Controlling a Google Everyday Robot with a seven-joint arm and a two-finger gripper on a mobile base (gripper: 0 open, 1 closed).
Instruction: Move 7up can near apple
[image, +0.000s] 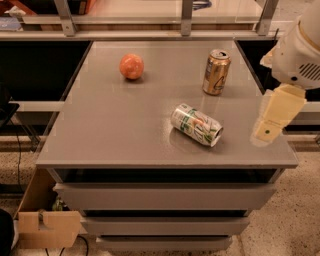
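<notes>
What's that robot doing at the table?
The robot's gripper hangs by the right edge of the gray table, touching nothing. The 7up can lies on its side near the front, apart from the apple at the back left. A gold can stands upright at the back right.

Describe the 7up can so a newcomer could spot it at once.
On the grey table, look right of centre near the front edge, left of the gripper hanging by the table's right side. The 7up can lies there on its side. Unlike the upright gold can behind it and the apple at back left, it is white with green and red markings.
</notes>
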